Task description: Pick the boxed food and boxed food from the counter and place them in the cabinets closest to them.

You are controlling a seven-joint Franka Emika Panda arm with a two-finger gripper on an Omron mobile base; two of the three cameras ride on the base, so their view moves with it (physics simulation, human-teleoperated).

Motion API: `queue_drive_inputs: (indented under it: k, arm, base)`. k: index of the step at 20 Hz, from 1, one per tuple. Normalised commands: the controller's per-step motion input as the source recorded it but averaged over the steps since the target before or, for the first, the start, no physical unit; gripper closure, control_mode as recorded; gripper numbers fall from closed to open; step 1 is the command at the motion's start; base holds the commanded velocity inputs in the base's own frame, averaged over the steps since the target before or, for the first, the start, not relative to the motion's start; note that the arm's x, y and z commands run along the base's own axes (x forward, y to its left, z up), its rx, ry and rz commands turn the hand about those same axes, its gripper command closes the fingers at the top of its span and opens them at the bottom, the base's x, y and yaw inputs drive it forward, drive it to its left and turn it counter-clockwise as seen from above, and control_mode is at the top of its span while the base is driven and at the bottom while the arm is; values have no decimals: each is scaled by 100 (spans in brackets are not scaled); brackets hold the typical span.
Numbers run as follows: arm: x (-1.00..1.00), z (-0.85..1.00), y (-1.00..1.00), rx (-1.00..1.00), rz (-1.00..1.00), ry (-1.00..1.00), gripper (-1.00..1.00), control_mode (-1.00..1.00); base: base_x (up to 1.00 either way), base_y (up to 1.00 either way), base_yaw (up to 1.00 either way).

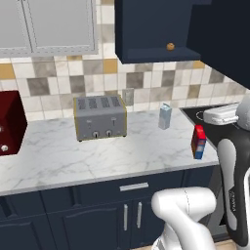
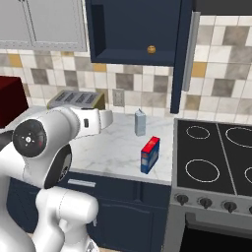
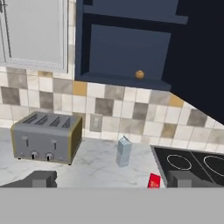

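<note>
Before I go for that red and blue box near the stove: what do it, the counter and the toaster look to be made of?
Red and blue box: probably matte printed cardboard, given its flat faces and sharp edges. Counter: looks like polished white marble with grey veins, though it could be imitation. Toaster: seemingly brushed grey metal with a brassy-edged trim and slots on top.

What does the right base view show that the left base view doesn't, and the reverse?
Right base view alone: the stove's front knobs and several burner rings.
Left base view alone: the toaster's front with its controls.
Both: the navy cabinet with a small orange knob, the blue-and-red box near the counter edge, and the pale carton.
</note>
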Motion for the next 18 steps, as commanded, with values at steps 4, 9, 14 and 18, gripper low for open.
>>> queue_drive_inputs:
  k: [4, 9, 14, 18]
  arm:
    - [1, -24, 0, -2, -2, 1, -100, -100]
    - [0, -23, -5, 0, -4, 0, -100, -100]
    - [1, -22, 0, -1, -8, 1, -100, -100]
    - [0, -17, -2, -2, -12, 0, -100, -100]
  base:
    - [0, 0, 0]
    - [0, 0, 0]
    - [0, 0, 0]
    - [0, 0, 0]
